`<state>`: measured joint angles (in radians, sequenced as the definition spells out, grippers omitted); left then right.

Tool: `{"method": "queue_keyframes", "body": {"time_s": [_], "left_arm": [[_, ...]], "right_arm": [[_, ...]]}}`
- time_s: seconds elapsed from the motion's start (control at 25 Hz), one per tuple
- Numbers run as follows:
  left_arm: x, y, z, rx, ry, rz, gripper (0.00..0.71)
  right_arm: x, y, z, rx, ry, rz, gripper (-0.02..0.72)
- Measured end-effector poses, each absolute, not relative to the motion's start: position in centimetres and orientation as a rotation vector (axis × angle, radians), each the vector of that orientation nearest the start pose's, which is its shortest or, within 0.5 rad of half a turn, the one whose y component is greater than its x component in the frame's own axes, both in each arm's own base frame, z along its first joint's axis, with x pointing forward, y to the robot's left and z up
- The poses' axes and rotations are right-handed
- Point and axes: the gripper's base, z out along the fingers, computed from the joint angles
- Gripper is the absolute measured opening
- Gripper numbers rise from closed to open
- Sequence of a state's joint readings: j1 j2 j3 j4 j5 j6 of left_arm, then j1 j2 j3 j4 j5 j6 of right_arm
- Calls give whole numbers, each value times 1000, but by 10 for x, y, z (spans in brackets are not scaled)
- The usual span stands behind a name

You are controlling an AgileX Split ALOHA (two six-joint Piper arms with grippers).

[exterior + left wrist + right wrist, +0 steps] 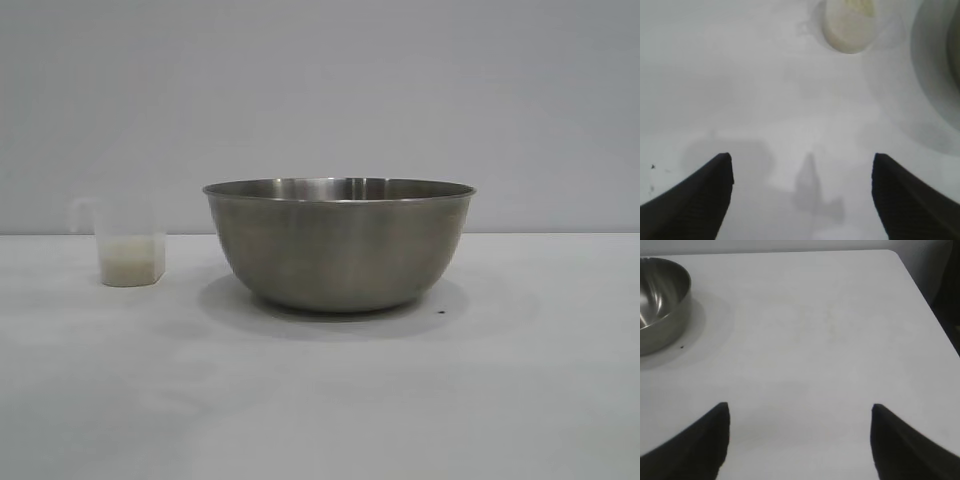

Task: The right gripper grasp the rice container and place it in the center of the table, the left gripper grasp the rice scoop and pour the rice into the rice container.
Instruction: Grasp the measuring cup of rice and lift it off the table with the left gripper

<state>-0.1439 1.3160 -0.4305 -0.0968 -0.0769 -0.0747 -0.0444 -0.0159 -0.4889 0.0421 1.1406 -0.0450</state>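
Left side of the plain white matte table (320, 400): small translucent plastic rice scoop (130, 245) stands upright, long axis vertical, mouth up, side handle at the rim pointing toward the left table edge in the exterior view. Off-white rice (132, 262) fills only its bottom part. Just right of it, apart and not touching, sits the large round stainless steel rice container (340, 245), upright, open side up, roughly mid-table; its shadow spreads on the tabletop around the base. Small dark speck on the table by the bowl's right side. Nothing stands between scoop and bowl. Left gripper (802, 192), black two-finger claw, hangs above bare tabletop short of the scoop, angled down toward it, fingers spread wide, holding nothing; its shadow falls on the table between the tips. Right gripper (800, 435), same black claw, sits over the right part of the table well apart from the bowl, fingers apart, empty. Rounded table corner visible past it.
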Motion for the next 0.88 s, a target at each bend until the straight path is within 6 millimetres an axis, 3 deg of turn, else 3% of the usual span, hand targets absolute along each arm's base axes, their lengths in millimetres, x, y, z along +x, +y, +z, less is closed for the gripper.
{"method": "queue_keyframes", "body": {"time_s": [0.12, 0.36, 0.6, 0.88], "left_arm": [[212, -28, 172, -26, 2138, -144, 505], [198, -26, 175, 21, 1859, -147, 505], [192, -27, 173, 45, 1841, -150, 505], [198, -28, 163, 57, 1824, -155, 505]], "right_arm": [[-9, 4, 268, -5, 2119, -2, 515], [-9, 4, 268, -5, 2119, -2, 515], [-9, 4, 268, -5, 2119, -2, 515], [-9, 4, 268, -5, 2119, -2, 515]]}}
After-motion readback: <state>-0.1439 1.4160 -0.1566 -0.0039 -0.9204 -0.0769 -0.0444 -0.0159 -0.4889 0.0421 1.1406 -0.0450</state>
